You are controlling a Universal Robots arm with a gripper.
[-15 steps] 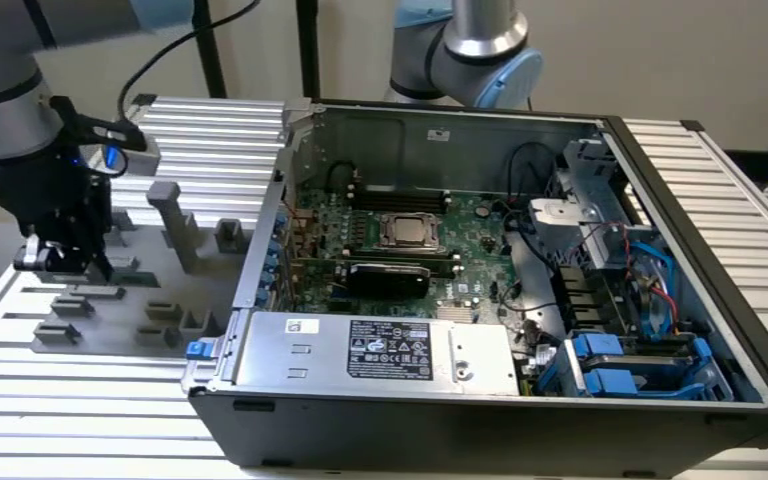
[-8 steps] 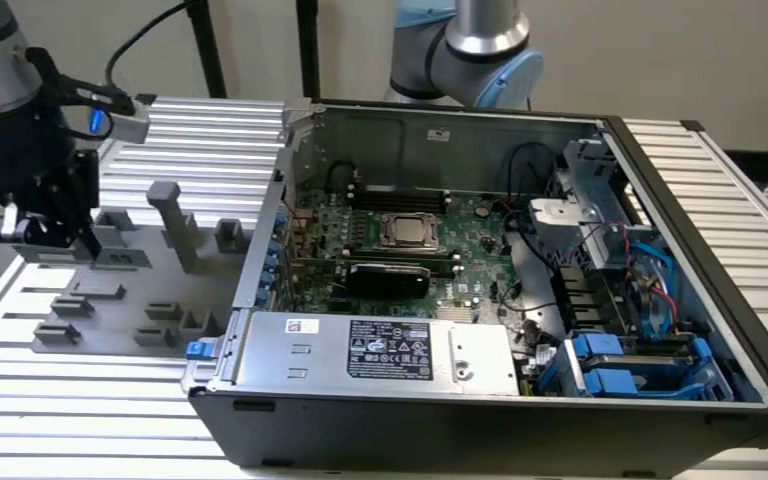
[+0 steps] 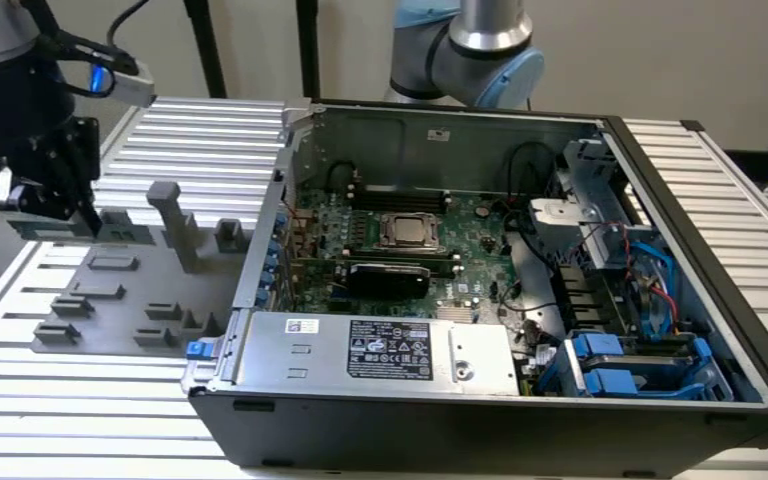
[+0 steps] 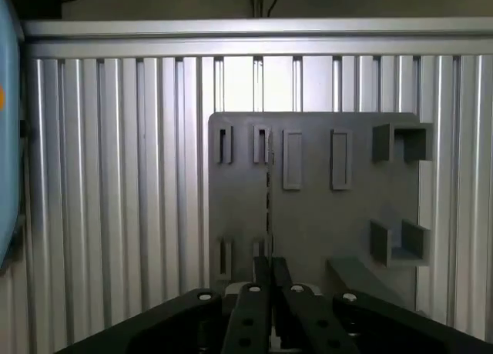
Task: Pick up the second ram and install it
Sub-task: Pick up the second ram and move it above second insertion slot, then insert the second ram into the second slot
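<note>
The second ram (image 4: 268, 208) shows edge-on in the wrist view as a thin dark strip. It runs across the grey holder plate (image 4: 323, 223) between two small slot blocks. My gripper (image 4: 270, 273) has its black fingers pressed close on the strip's middle. In the exterior view, the gripper (image 3: 84, 215) hangs low over the back of the holder plate (image 3: 117, 300), at the exterior view's left. It is well away from the open computer case. The green motherboard (image 3: 398, 250) lies inside that case.
The black case (image 3: 491, 410) stands at the centre with its side off. A silver power supply (image 3: 371, 350) sits at its front, and blue drive bays and cables (image 3: 624, 360) at its right. Tall grey holder blocks (image 3: 171, 225) rise from the plate beside the gripper. Ribbed aluminium table (image 3: 64, 400) surrounds everything.
</note>
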